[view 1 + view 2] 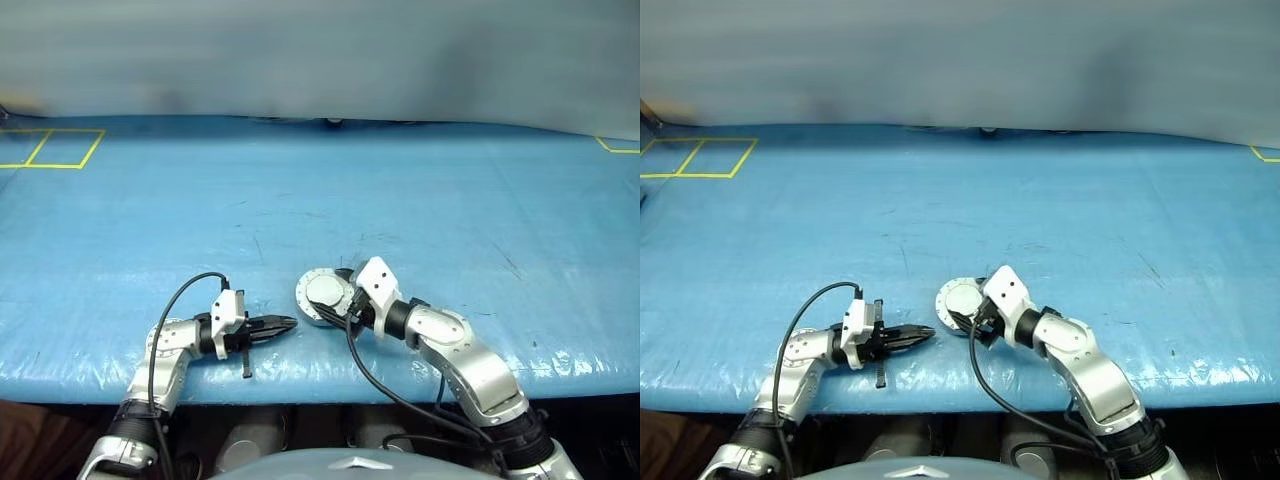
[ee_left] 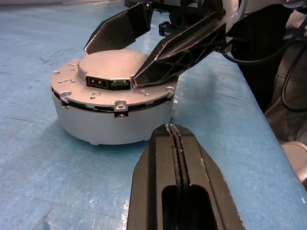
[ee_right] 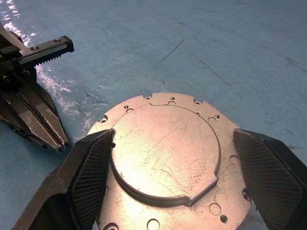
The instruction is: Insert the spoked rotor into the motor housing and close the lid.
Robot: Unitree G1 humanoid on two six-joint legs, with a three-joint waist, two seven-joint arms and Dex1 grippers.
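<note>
The motor housing (image 1: 322,296), a round silver-grey cup, sits on the blue table near its front edge. The lid (image 3: 165,153) lies flat on top of it, plain grey face up. The spoked rotor is hidden. My right gripper (image 3: 178,165) is open and hovers over the lid, one black finger (image 3: 91,167) on each side of its raised centre. My left gripper (image 1: 283,325) lies level just left of the housing with its tip pointing at the side wall (image 2: 105,127). It is shut with nothing in it, and a short gap separates it from the housing.
The blue plastic-covered table (image 1: 400,200) stretches far back and to both sides. Its front edge (image 1: 330,385) runs just under both arms. Yellow tape squares (image 1: 50,148) mark the far left corner, and a yellow line (image 1: 618,148) the far right.
</note>
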